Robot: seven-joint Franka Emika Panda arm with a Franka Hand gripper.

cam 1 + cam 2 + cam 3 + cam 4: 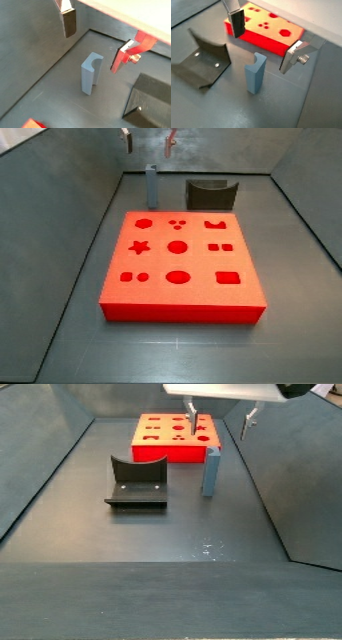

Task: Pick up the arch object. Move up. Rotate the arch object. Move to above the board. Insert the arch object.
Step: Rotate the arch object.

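Observation:
The arch object [90,75] is a small pale blue-grey block. It stands upright on the grey floor with its notch at the top, and shows in both wrist views [254,75] and both side views [151,186] [210,470]. My gripper [92,52] is open and empty. It hangs above the arch object, with one finger [238,24] on each side of it and not touching it [261,52]. It is also in both side views [150,146] [221,426]. The red board [181,253] with shaped cut-outs lies flat beside the arch object [271,30] [171,436].
The dark L-shaped fixture [136,482] stands on the floor close to the arch object, on the side away from the nearest wall [210,195] [201,62] [150,100]. Grey walls [287,474] enclose the floor on all sides.

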